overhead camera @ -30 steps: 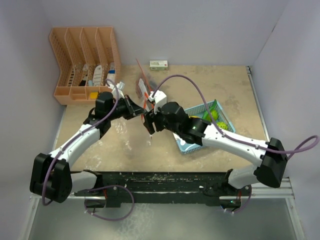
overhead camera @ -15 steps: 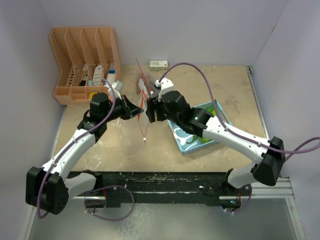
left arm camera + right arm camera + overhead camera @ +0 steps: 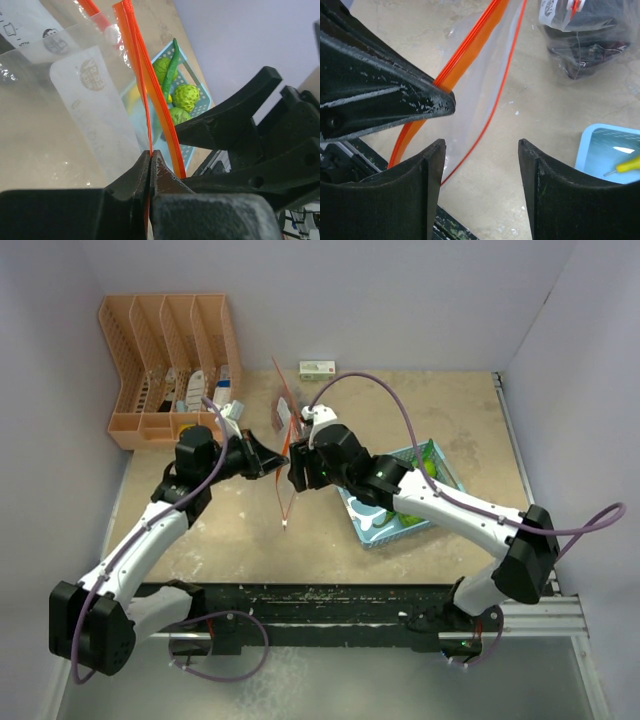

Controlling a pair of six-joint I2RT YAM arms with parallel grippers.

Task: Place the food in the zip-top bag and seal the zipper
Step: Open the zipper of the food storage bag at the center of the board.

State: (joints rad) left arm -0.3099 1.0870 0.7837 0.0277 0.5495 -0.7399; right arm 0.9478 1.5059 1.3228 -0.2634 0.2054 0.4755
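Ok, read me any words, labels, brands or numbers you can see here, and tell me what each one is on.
Nothing can be read clearly.
On the zip-top bag, a white label: round logo and a line of text, too blurred to read.
On the small white box: coloured print, too small to read.
On the second clear bag: a printed patch, blurred.

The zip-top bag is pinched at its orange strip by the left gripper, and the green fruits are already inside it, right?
No. The left gripper does pinch the zip-top bag at its orange strip, but the green fruits lie in the light-blue basket, not the bag, as the top external view shows.
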